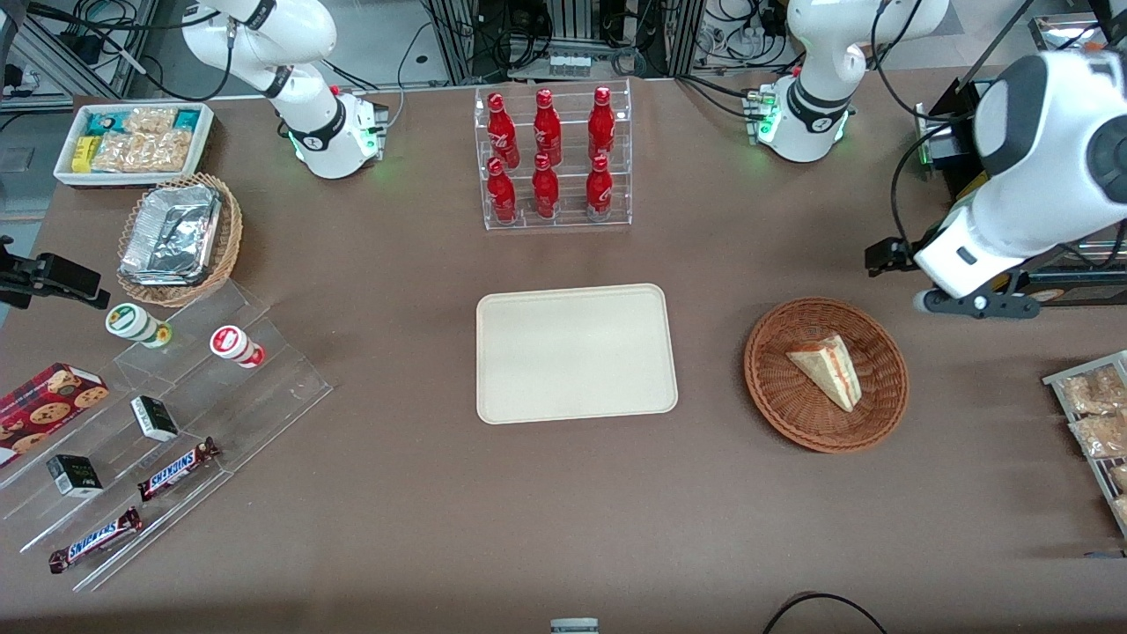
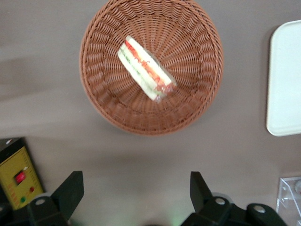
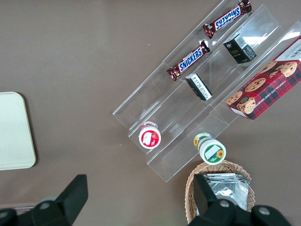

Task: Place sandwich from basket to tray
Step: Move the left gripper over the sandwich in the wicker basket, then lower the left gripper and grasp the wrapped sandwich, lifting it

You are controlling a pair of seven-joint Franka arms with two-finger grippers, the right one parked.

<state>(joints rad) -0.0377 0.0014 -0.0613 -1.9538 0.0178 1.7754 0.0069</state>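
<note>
Reddish-brown wicker forms the basket (image 1: 826, 375), which stands on the brown table (image 1: 396, 528) toward the working arm's end. The sandwich (image 1: 826, 370) lies inside it, a pale wedge with its red, yellow and green filling edge visible from the wrist camera. The cream tray (image 1: 577, 352) sits beside the basket, well apart from it and nearer the middle of the table, in front of the rack of red bottles (image 1: 553, 158); nothing rests on it.

The gripper (image 2: 136, 195) hangs above the table just outside the basket rim, farther from the front camera than the basket. Its fingers are spread wide and hold nothing.

Status: no step of the transfer appears complete (the sandwich is untouched). Remaining, by my estimate: descend over the wedge, close on it, lift, carry it across, release on the tray.
</note>
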